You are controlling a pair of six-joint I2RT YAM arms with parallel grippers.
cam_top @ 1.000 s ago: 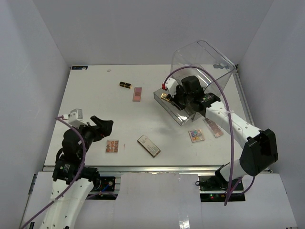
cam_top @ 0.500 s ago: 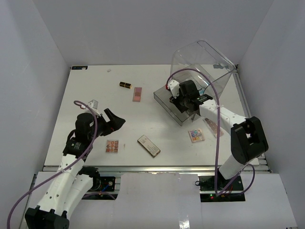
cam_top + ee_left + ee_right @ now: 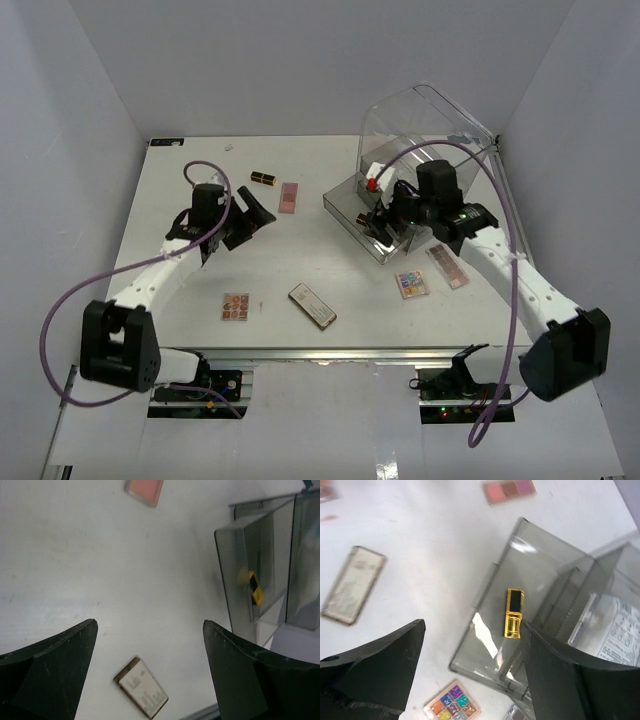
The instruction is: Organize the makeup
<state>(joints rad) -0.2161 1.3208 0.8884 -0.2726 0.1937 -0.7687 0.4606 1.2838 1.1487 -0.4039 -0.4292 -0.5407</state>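
While the left claw (image 3: 150, 622) and the right claw (image 3: 473, 624) stand wide open and empty, the black-and-gold lipstick (image 3: 513, 612) lies in the smoke-tinted drawer tray (image 3: 540, 575) (beneath the right claw), at 2 o'clock on the counter (image 3: 430, 555).

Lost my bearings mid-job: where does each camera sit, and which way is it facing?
Top external: above and behind the robot, looking down on the table; left arm and right arm both in view.
Left wrist: on the left arm, facing down at the table; open left gripper frames a compact.
Right wrist: on the right arm, looking down into the tray; open right gripper shows.
Shared: both wrist views show the gold lipstick lying in the tray.
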